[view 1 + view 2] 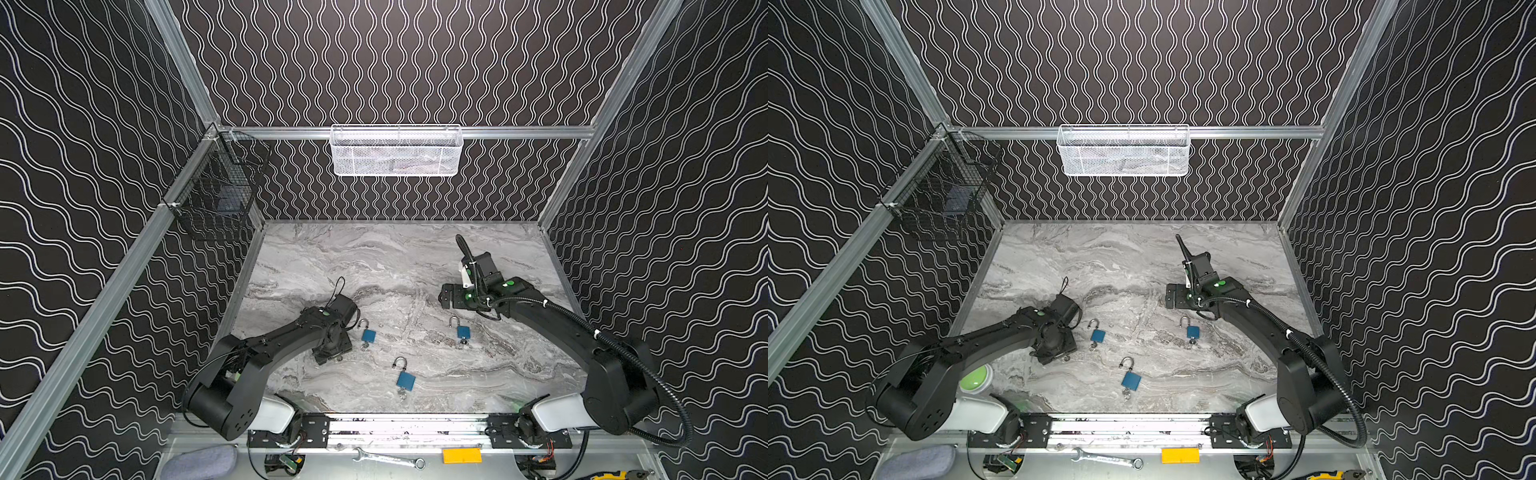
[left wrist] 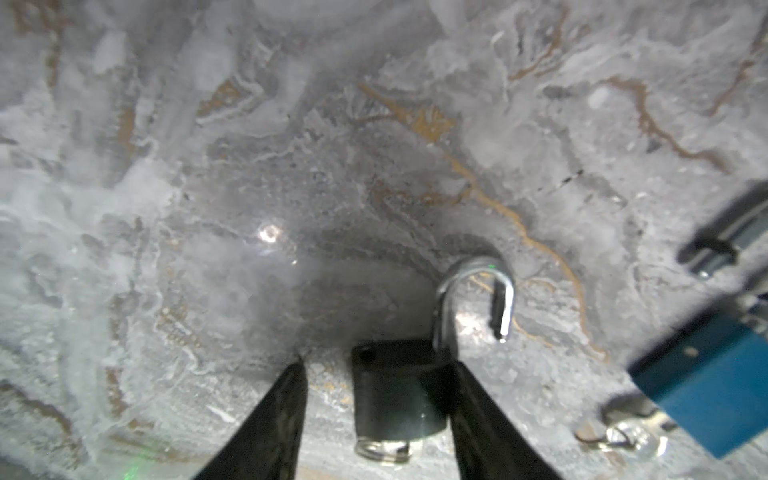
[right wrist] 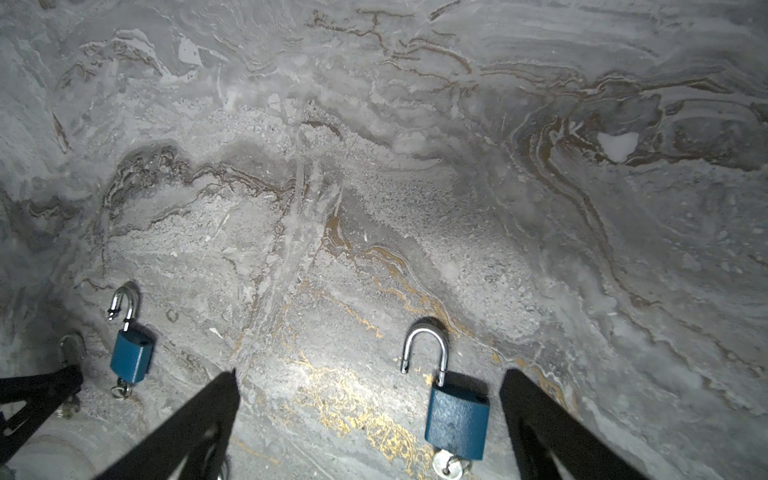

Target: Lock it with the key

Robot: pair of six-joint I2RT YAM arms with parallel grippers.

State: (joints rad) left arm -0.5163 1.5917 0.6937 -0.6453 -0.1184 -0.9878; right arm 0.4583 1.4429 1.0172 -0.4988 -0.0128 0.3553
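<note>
**Counter layout, left hand at padlock A.** The left hand [image 2: 377, 365] is low over the marble counter [image 1: 374, 257], towards its left side. Its two fingers [image 2: 274, 415] stand apart astride padlock A [image 2: 395, 390]. One finger lies against the side of the lock's body. The other stands clear of it, and bare counter shows in the gap, so nothing is clamped.

Padlock A lies flat and looks dark in the hand's shadow. Its shackle [image 2: 478, 286] is open, with the free end clear of the body, and a silver key [image 2: 382, 451] sits at its base.

In both top views three blue padlocks lie flat, each with an open shackle:
- Padlock B [image 1: 368, 335] lies just beside the left hand.
- Padlock C [image 1: 462, 331] lies near the right hand [image 3: 370, 374].
- Padlock D [image 1: 405, 380] lies between the two arms, nearer the front rail.

The right hand hangs above the counter with its fingers spread wide, holding nothing. In its wrist view padlock C lies between the fingers and touches neither.

A white mesh basket [image 1: 395, 151] hangs on the back wall and a black wire basket [image 1: 220, 191] on the left wall.
</note>
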